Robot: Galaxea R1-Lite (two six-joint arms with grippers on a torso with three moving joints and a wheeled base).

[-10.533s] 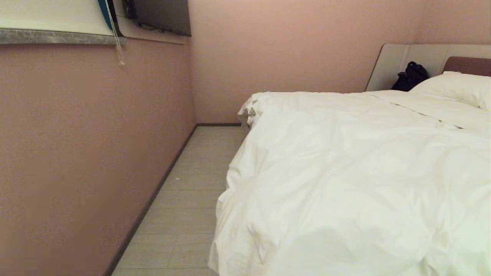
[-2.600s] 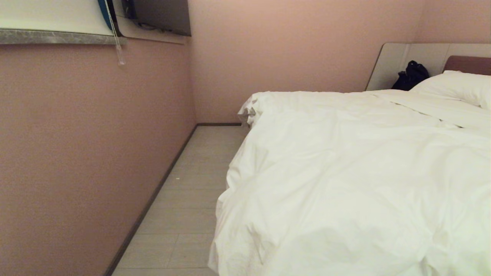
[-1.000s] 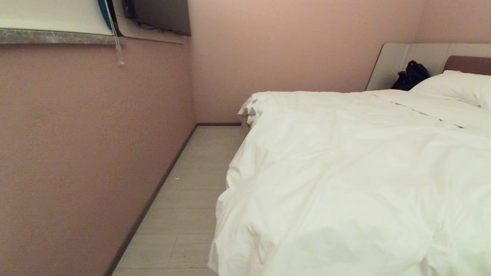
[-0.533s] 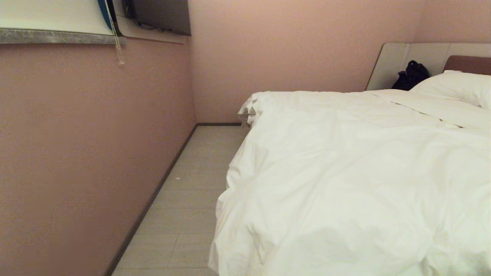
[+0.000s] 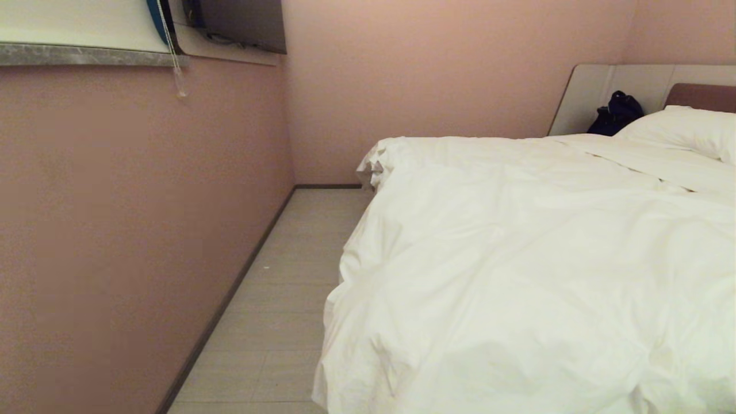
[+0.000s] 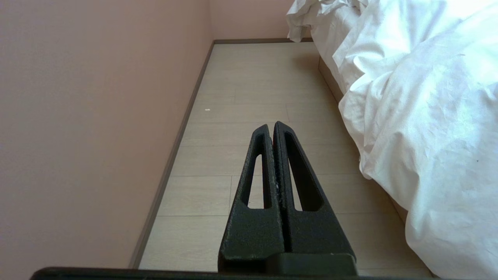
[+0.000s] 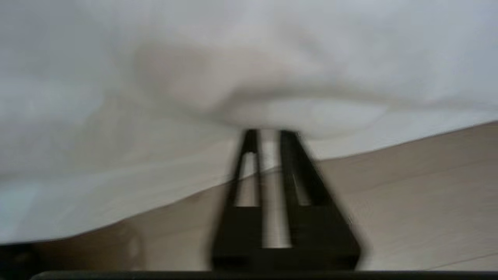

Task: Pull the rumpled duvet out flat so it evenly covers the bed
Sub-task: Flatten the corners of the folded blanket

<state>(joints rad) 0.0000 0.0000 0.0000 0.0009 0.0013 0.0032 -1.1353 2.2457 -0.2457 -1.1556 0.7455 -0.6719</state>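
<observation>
Head view: neither arm visible; duvet (image 5: 535,270) lies wrinkled across the bed (image 5: 698,95), pillow (image 5: 684,129) at the headboard end.
Left wrist view: left gripper (image 6: 273,128) pressed together, empty, over bare floor (image 6: 249,85); duvet edge hangs off to one side, wall (image 6: 89,116) on the other.
Right wrist view: right gripper (image 7: 265,134) blurred, narrow gap between fingers, nothing pinched; tips just before the duvet's hanging edge.
Open room: floor strip between wall and bed.
</observation>
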